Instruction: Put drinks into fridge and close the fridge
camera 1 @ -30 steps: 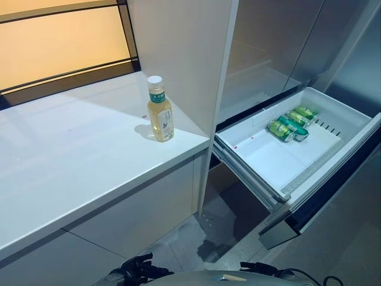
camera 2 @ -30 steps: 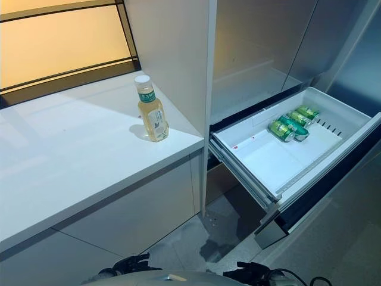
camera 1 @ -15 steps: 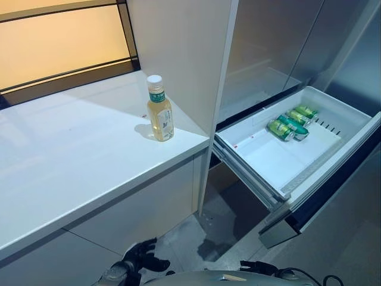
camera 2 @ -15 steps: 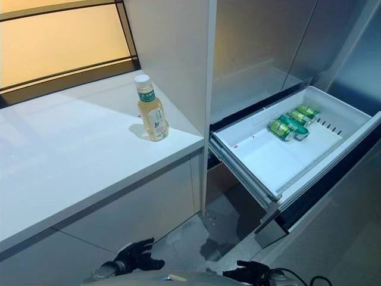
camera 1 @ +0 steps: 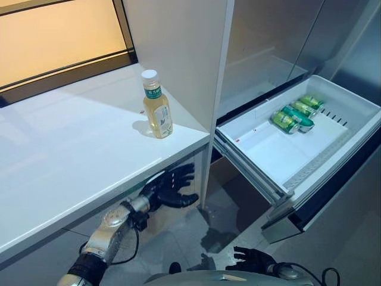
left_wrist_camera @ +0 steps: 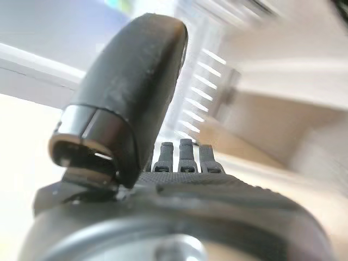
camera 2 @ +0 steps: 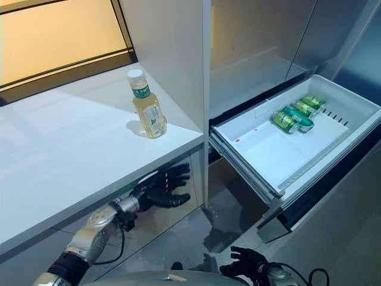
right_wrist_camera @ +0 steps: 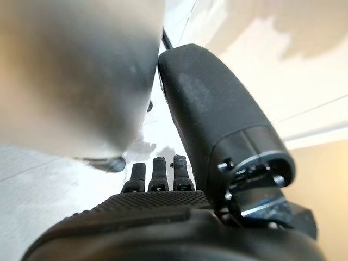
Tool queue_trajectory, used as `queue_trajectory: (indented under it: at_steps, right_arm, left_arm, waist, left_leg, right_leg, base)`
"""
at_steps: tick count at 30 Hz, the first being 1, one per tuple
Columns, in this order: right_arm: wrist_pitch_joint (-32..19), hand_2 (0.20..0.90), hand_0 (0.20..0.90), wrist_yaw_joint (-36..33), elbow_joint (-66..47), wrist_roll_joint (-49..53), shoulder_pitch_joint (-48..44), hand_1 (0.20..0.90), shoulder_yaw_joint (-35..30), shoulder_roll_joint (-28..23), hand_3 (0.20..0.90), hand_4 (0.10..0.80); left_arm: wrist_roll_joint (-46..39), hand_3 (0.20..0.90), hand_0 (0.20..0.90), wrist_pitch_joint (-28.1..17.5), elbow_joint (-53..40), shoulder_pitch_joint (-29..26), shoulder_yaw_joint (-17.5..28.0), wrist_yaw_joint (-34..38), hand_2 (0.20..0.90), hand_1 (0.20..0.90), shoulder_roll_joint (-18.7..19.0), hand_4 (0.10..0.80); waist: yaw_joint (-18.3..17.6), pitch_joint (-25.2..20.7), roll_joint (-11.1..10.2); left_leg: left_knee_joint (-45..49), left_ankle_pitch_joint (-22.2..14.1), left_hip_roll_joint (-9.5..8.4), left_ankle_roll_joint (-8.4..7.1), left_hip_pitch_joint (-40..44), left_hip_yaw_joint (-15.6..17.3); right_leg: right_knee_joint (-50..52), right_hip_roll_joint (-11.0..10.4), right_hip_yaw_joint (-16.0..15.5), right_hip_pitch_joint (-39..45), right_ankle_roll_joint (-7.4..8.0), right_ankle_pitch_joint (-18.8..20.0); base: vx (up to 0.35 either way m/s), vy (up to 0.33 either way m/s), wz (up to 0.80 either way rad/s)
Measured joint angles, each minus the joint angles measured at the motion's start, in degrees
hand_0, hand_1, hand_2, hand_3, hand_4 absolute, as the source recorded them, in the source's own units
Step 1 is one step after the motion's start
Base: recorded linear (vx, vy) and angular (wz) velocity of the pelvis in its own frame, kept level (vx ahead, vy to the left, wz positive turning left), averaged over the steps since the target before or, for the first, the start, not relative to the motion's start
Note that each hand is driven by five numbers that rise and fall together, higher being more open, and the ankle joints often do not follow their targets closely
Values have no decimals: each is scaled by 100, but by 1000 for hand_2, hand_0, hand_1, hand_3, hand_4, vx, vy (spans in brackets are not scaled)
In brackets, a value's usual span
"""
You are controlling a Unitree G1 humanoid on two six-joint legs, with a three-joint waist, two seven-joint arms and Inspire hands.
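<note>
Dim overall, bluish cast. Warm glow from lit panel [camera 1: 59, 42] far beyond left robot hand [camera 1: 166, 187]; soft glare across white desk [camera 1: 71, 155] above it. Short shadow beside bottle [camera 1: 156, 107]. Dark under desk. Wrist views heavily blurred past the fingers, background streaked, washed out.

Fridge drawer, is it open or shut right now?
Open. The fridge drawer is pulled out, showing green cans lying at its back and bare white floor in front.
</note>
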Motion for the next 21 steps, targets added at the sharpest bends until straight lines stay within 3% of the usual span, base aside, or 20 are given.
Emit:
queue_trajectory:
  at_steps: [5,8,15,21]
  right_arm:
    - [-459,900,900,-136,10,-121,170,900,19,28,900,800]
    - [-627,900,900,-309,0,-312,172,900,130,34,900,800]
    - [-660,900,900,-531,-67,-441,218,900,247,-28,900,800]
    - [-726,900,900,-639,-45,-437,225,900,413,-44,900,800]
  left_arm:
    - [-1355,900,900,132,-1005,-227,38,-67,900,900,-10,800]
    - [-1691,900,900,-233,-1345,-526,63,54,900,900,-9,800]
    - [-1727,900,900,-1055,-1998,-1088,276,480,900,900,59,800]
    - [-1293,900,900,-1775,-2415,-1385,391,1433,900,900,125,800]
  waist:
    - [-18,-7,13]
    - [-47,-25,31]
    - [-169,-89,122]
    - [-250,-129,104]
  left_leg:
    - [0,0,3,0,45,8]
    - [-5,-7,0,-3,127,15]
    - [-3,-7,14,-2,187,90]
    - [-4,-7,21,-2,224,90]
  right_leg:
    - [-10,4,13,29,2,2]
    - [-19,2,40,104,7,5]
    - [-73,16,133,159,18,70]
    - [-76,24,143,192,15,81]
  base:
    - [12,4,-1]
    - [11,6,-4]
    - [13,4,-6]
    - [6,0,0]
